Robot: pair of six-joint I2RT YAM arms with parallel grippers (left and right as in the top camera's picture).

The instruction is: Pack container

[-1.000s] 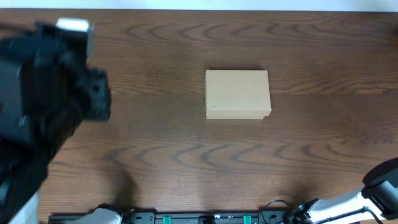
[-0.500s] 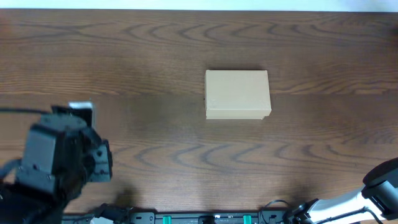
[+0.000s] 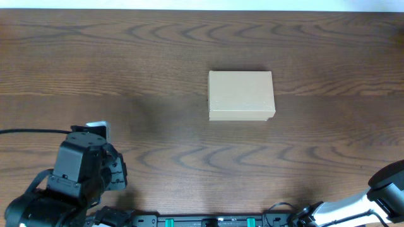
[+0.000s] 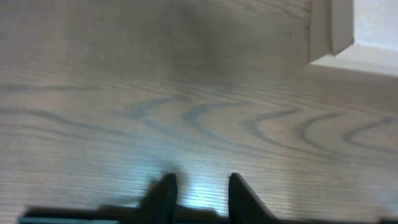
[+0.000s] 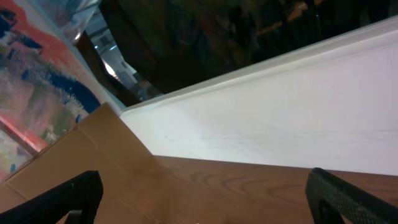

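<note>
The container [image 3: 242, 94], a small light-tan cardboard box with its lid down, lies at the table's middle. The left wrist view shows only its near corner [image 4: 351, 31] at the top right. My left arm [image 3: 85, 170] is low at the near left edge, well away from the box. The left gripper [image 4: 201, 182] points mostly down at the tabletop, its fingers a small gap apart with nothing between them. My right gripper [image 5: 205, 193] is open wide and empty, looking across the table's far edge. Of the right arm, only the base [image 3: 385, 189] shows at the near right corner.
Dark wood-grain tabletop [image 3: 189, 145] surrounds the box. A rail with green clips [image 3: 208, 221] runs along the near edge. In the right wrist view, a white wall [image 5: 280, 118] stands past the table edge, with a tan panel [image 5: 81, 149] at the left.
The left arm has swung from the far left back toward the near edge, and its fingers have parted a little. The box and the right arm's base have not moved.
</note>
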